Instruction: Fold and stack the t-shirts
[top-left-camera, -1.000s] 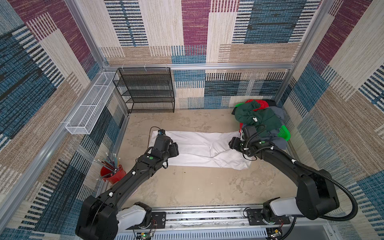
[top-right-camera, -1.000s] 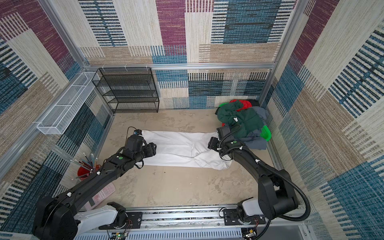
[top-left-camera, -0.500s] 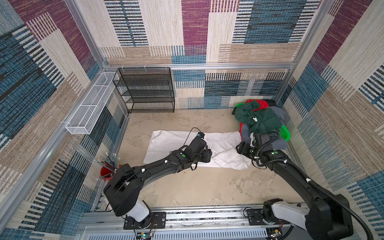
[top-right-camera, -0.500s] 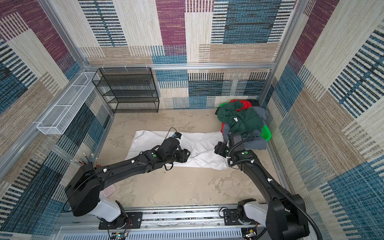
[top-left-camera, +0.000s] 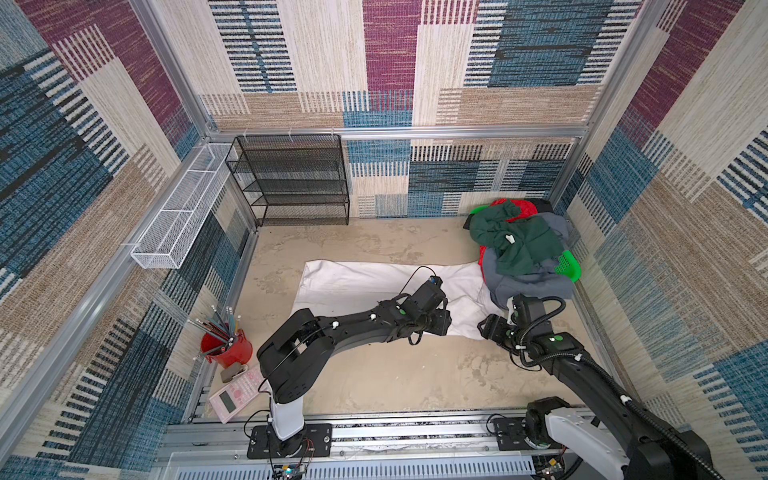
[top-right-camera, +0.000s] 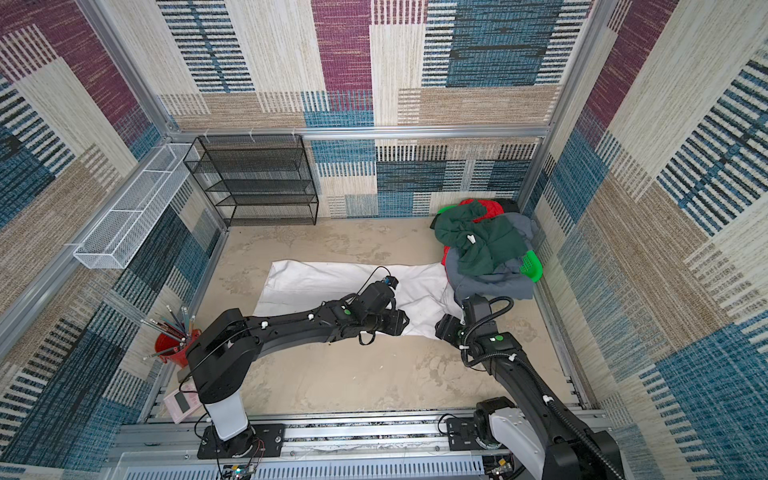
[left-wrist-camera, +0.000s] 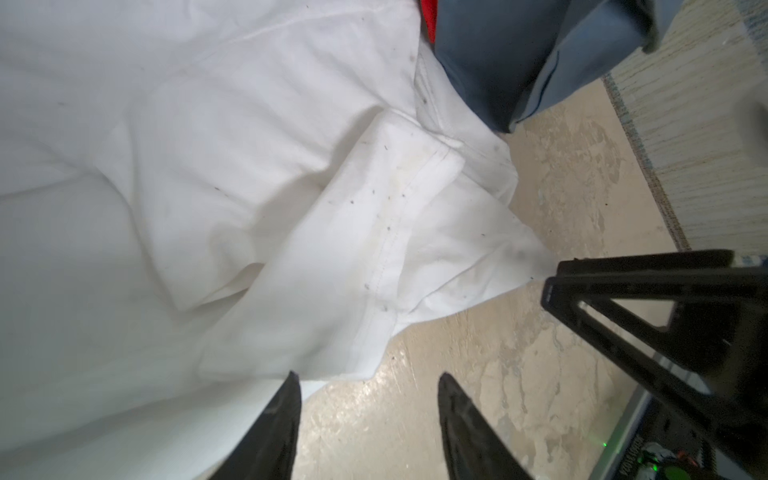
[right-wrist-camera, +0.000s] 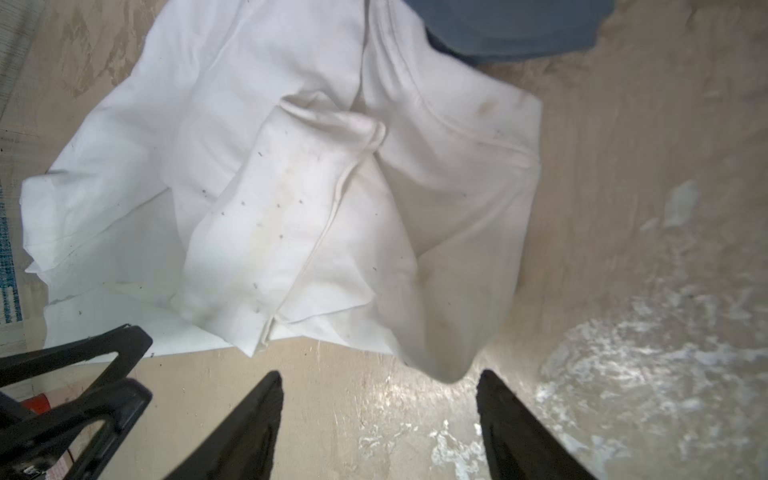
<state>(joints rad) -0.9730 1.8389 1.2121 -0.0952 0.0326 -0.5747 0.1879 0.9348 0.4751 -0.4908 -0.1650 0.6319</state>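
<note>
One white t-shirt (top-left-camera: 353, 282), one coloured heap (top-left-camera: 528, 249)

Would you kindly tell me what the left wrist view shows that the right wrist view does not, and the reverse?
Only the left wrist view shows a sliver of red cloth beside the grey-blue cloth shirt. Only the right wrist view shows the large white cloth shirt out to its far edge, with bare beige mottled tabletop beyond. Both show the white shirt's speckled, folded-over hemmed flap, the grey-blue shirt, the tabletop, and the left pincer and right pincer, both open at the shirt's near edge.
</note>
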